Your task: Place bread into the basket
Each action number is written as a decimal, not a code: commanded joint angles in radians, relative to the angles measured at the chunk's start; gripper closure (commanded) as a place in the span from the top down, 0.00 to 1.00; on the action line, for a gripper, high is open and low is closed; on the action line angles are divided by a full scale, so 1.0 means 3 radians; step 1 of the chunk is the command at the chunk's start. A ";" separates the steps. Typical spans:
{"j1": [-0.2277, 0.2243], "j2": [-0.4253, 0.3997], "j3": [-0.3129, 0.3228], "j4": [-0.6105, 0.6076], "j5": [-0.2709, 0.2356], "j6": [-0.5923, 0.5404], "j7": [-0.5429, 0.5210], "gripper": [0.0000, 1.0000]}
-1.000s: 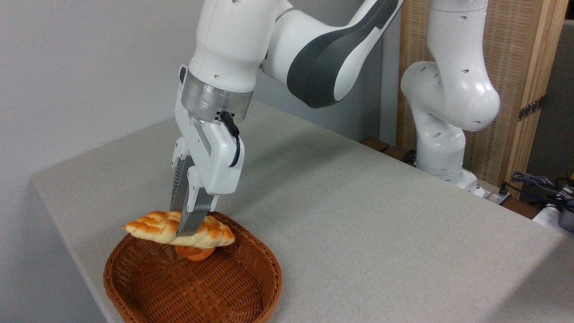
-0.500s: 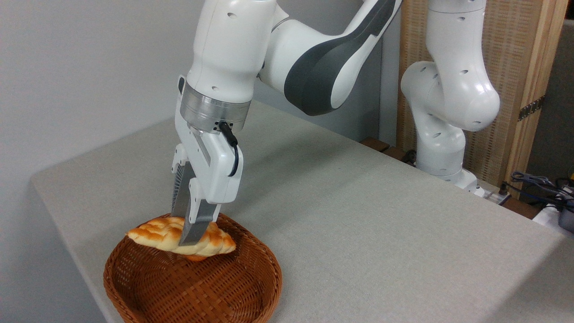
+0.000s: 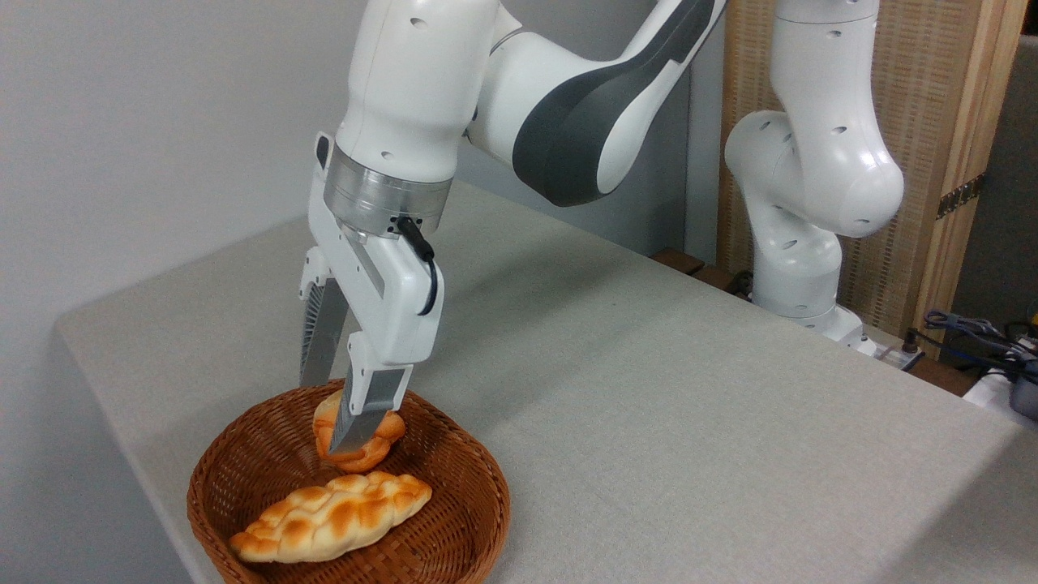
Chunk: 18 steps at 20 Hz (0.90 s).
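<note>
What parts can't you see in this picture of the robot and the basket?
- Basket: its near rim is cut off by the bottom edge of the camera view.
- Small orange bun: partly hidden behind the nearer finger of the gripper.
- Far rim of the basket: partly hidden by the bun and fingers.
- Bread: its underside is out of sight.
- Cables at the right: too small to identify.

robot lab: table-mounted arm (image 3: 811,162), cables (image 3: 973,332)
</note>
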 commanded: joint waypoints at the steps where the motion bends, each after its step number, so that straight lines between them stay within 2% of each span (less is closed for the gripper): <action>1: -0.0038 -0.0086 -0.0035 0.0022 0.0280 -0.0095 -0.0626 1.00; 3: -0.0064 -0.0117 -0.0101 0.0042 0.0496 -0.0192 -0.0882 1.00; 7: -0.0064 -0.0132 -0.0229 0.0205 0.0742 -0.0600 -0.1261 1.00; 12: -0.0064 -0.0132 -0.0285 0.0507 0.0870 -0.1281 -0.1436 1.00; 16: -0.0064 -0.0132 -0.0311 0.0528 0.1074 -0.1415 -0.1518 1.00; 18: -0.0064 -0.0132 -0.0321 0.0528 0.1095 -0.1420 -0.1625 1.00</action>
